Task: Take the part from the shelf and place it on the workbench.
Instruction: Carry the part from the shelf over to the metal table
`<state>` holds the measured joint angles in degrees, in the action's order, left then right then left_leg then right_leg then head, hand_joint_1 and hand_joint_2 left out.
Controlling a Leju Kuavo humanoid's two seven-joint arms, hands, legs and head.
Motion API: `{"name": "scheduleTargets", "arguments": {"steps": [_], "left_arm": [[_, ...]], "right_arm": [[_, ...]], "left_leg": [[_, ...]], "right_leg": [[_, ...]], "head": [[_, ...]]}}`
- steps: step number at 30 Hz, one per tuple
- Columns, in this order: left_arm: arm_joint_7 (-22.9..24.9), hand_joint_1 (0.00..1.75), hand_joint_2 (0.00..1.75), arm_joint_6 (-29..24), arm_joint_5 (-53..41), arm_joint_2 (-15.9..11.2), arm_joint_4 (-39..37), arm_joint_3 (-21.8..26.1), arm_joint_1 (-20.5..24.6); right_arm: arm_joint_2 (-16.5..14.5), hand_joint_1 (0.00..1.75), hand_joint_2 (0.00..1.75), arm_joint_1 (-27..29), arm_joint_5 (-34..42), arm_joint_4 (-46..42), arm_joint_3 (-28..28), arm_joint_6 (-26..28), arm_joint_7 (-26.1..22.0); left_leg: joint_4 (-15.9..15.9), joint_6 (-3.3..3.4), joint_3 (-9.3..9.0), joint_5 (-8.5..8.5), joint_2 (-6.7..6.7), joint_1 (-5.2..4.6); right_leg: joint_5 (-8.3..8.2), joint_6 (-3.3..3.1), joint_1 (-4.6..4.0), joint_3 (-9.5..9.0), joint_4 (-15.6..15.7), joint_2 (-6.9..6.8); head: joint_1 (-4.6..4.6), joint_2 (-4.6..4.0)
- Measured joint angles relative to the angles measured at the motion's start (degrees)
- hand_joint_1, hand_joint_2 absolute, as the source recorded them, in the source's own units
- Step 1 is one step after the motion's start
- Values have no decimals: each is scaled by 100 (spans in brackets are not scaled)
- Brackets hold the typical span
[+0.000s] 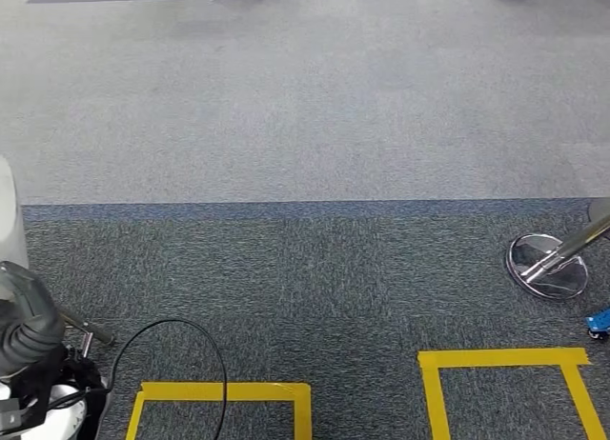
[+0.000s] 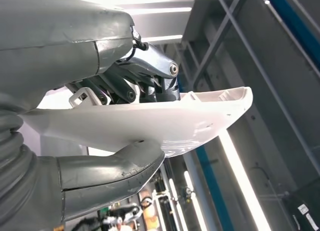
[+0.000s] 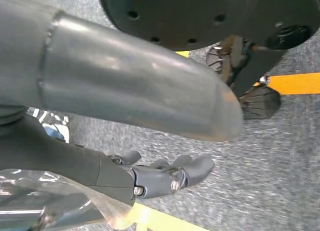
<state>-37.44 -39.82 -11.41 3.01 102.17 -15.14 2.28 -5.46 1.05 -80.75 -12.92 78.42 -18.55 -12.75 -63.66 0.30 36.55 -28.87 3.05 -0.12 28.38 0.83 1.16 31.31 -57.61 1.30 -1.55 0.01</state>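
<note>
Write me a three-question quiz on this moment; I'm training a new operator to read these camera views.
1. True or false: the left hand holds the white part between its thumb and fingers.
2. What colour is the tape marking squares on the carpet? A) red B) yellow C) green
3. Fill in: the right hand holds ____, its fingers stretched out over the carpet.

Key
1. True: in the left wrist view the thumb lies on one face of the part and the fingers on the other.
2. B, yellow.
3. Nothing.
</note>
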Motion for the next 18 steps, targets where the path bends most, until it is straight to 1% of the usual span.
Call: {"name": "scheduleTargets", "arguments": {"steps": [1,2,3,4,5,6,7,8,9,10,11,12,13,14,15,16,17,18], "left_arm": [[0,175,175,0,-5,1,-6,0,3],[0,175,175,0,-10,3,-13,0,1],[0,175,175,0,-16,4,-22,2,-3],[0,175,175,0,-22,5,-30,5,-7],[0,175,175,0,-27,6,-36,10,-8],[0,175,175,1,-31,5,-39,15,-7],[0,175,175,1,-33,5,-41,19,-5],[0,175,175,1,-34,8,-43,21,0],[0,175,175,1,-35,11,-46,22,3],[0,175,175,1,-34,16,-51,26,4],[0,175,175,1,-34,21,-55,30,4],[0,175,175,1,-33,26,-57,34,1],[0,175,175,0,-34,31,-59,39,2],[0,175,175,0,-37,35,-59,44,8],[0,175,175,1,-38,41,-59,47,12],[-1,175,175,1,-39,48,-60,50,15],[0,175,175,1,-38,52,-62,54,15],[0,175,175,2,-38,55,-64,55,10]], "right_arm": [[1,0,0,3,-1,0,1,-4,-3],[1,0,0,8,-4,0,1,-9,-3],[0,0,0,11,-8,0,1,-15,-3],[0,0,0,12,-13,0,1,-21,-4],[1,0,0,11,-17,0,1,-27,-5],[1,0,0,10,-21,0,1,-31,-7],[1,0,0,9,-24,0,1,-35,-8],[2,0,0,7,-27,0,1,-39,-9],[2,0,0,5,-31,0,1,-43,-10],[2,0,0,3,-33,0,1,-46,-10],[2,0,0,-3,-34,0,1,-50,-10],[2,0,0,-11,-35,0,1,-52,-9],[2,0,0,-21,-35,0,1,-53,-9],[2,0,0,-32,-36,0,0,-54,-10],[2,0,0,-39,-37,0,-1,-54,-11],[1,0,0,-39,-37,1,-1,-54,-12],[1,0,0,-33,-37,1,-2,-54,-11],[0,0,0,-22,-39,2,-1,-55,-10]], "left_leg": [[-363,-28,168,-173,-122,5],[-744,-51,355,-326,-184,21],[-1022,-71,497,-402,-213,40],[-1123,-87,557,-379,-229,60],[-995,-98,504,-246,-249,79],[-671,-105,347,-37,-289,97],[-283,-110,149,138,-379,99],[75,-98,-28,253,-463,84],[310,-74,-143,300,-533,63],[408,-43,-186,278,-565,36],[435,1,-183,263,-531,14],[440,45,-184,264,-483,15],[457,88,-196,265,-435,18],[475,133,-211,269,-392,26],[489,170,-226,273,-351,37],[491,195,-232,268,-313,33],[490,213,-233,264,-264,25],[489,222,-236,259,-210,14]], "right_leg": [[13,-18,-6,-20,5,-68],[27,-31,-9,-32,5,-143],[41,-34,-10,-42,4,-216],[56,-30,-10,-53,4,-286],[71,-22,-10,-70,3,-347],[91,-10,-9,-95,2,-404],[115,11,-11,-124,3,-455],[141,41,-23,-148,-4,-500],[163,75,-34,-164,-5,-544],[181,112,-43,-176,-1,-588],[194,148,-48,-191,5,-636],[211,181,-38,-205,16,-679],[256,210,-26,-206,-12,-652],[345,229,-16,-156,-136,-560],[489,240,-8,-31,-395,-427],[665,240,-7,164,-782,-282],[828,236,-9,399,-1215,-192],[921,231,-11,614,-1566,-155]], "head": [[10,-1],[11,-1],[12,-1],[12,-1],[12,-1],[13,-1],[11,-1],[15,-1],[14,-1],[9,-1],[7,-1],[-2,-1],[-10,-1],[-19,-1],[-35,-1],[-50,-1],[-61,-1],[-67,-1]]}}
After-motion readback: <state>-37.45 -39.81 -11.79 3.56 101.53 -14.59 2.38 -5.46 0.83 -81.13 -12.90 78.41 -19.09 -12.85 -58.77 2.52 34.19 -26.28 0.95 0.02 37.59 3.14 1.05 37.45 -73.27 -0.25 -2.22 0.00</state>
